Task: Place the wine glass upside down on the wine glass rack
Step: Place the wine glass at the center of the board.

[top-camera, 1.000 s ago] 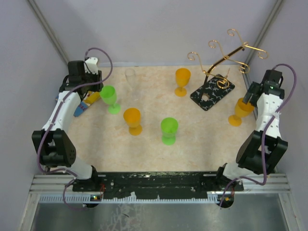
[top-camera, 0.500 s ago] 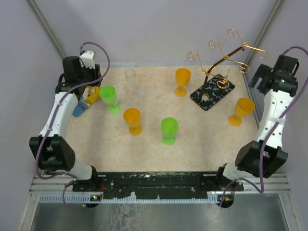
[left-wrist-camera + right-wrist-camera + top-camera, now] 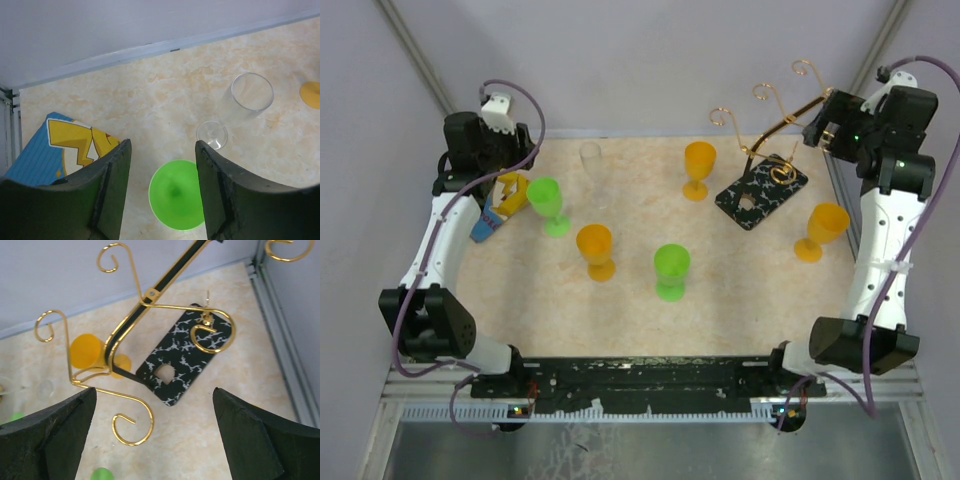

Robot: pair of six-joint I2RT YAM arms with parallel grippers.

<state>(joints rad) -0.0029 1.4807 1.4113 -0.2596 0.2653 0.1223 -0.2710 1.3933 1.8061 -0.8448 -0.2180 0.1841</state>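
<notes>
The wine glass rack (image 3: 790, 112) is gold wire with scroll arms on a black marbled base (image 3: 761, 190) at the back right. It fills the right wrist view (image 3: 145, 305), with its base (image 3: 182, 357) below. My right gripper (image 3: 823, 125) is open wide and empty, high beside the rack's top arms (image 3: 154, 392). A clear wine glass (image 3: 591, 160) stands at the back left and shows in the left wrist view (image 3: 247, 100). My left gripper (image 3: 515, 168) is open and empty above a green goblet (image 3: 176, 194), its fingertips apart on either side (image 3: 162, 145).
Orange goblets stand at back centre (image 3: 699, 165), centre left (image 3: 594, 248) and right (image 3: 820, 230). Green goblets stand at left (image 3: 547, 203) and centre (image 3: 671, 268). A blue and yellow card box (image 3: 500, 205) lies by the left wall.
My right gripper has left the orange goblet on the right and risen back toward the rack's top. My left gripper has risen a little.
</notes>
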